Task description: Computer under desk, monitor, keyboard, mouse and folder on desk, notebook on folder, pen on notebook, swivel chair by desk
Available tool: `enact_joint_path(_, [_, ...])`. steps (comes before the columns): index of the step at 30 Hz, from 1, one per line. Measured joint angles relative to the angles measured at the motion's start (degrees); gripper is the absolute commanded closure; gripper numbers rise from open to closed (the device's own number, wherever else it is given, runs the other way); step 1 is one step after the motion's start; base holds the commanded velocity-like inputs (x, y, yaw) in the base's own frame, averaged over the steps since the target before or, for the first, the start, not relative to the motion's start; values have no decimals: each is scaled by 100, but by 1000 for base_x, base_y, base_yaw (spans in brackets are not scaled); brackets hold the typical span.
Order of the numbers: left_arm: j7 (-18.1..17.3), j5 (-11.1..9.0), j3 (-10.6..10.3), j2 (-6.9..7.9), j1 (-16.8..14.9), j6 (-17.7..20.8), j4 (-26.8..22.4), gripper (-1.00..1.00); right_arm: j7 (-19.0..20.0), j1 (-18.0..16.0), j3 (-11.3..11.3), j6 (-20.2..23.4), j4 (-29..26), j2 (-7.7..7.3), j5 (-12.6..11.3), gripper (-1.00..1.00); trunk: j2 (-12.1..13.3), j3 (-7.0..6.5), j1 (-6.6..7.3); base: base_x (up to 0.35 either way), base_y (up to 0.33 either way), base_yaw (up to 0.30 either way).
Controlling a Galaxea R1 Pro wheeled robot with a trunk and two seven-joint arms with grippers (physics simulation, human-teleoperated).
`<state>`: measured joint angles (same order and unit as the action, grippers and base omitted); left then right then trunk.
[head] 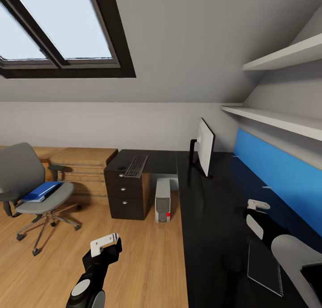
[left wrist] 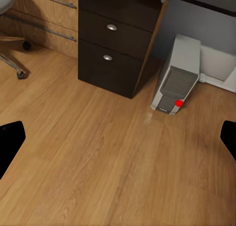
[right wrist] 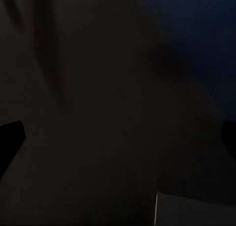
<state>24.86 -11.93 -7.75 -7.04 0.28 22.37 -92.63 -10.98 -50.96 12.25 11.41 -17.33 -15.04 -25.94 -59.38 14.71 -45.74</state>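
Left gripper point(head: 105, 244), 7 o'clock, over bare floor point(left wrist: 98, 157): fingers spread, holding nothing.
Right gripper point(head: 258, 206), 4 o'clock, above the desk point(head: 210, 236): fingers spread.
Notebook point(head: 264, 272), 5 o'clock, flat on the desk beside the right arm; not yet stacked.
Computer point(head: 162, 199), 12 o'clock, under the desk: done.
Monitor point(head: 205, 147), 1 o'clock, upright on the desk: done.
Keyboard point(head: 136, 166), 11 o'clock, on the desk above the drawer unit point(head: 126, 192), apart from the monitor: judged unfinished.
Swivel chair point(head: 31, 187), 9 o'clock, well apart from the desk, folder point(head: 41, 191) on its seat: both remain.
Mouse, pen: unidentified.
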Motion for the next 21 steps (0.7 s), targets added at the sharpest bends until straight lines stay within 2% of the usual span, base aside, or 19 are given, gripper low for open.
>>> enact_joint_path(12, [-1,-8,8,-7,0,8,-8,-100,19,-1,-11,7,103,7,1,-100,1,0,-2,47,-8,0])
enact_joint_path(21, [1,-9,6,-19,0,9,-9,-100,28,0,-17,80,120,-8,2,-100,-359,161,-200,3,-1,0])
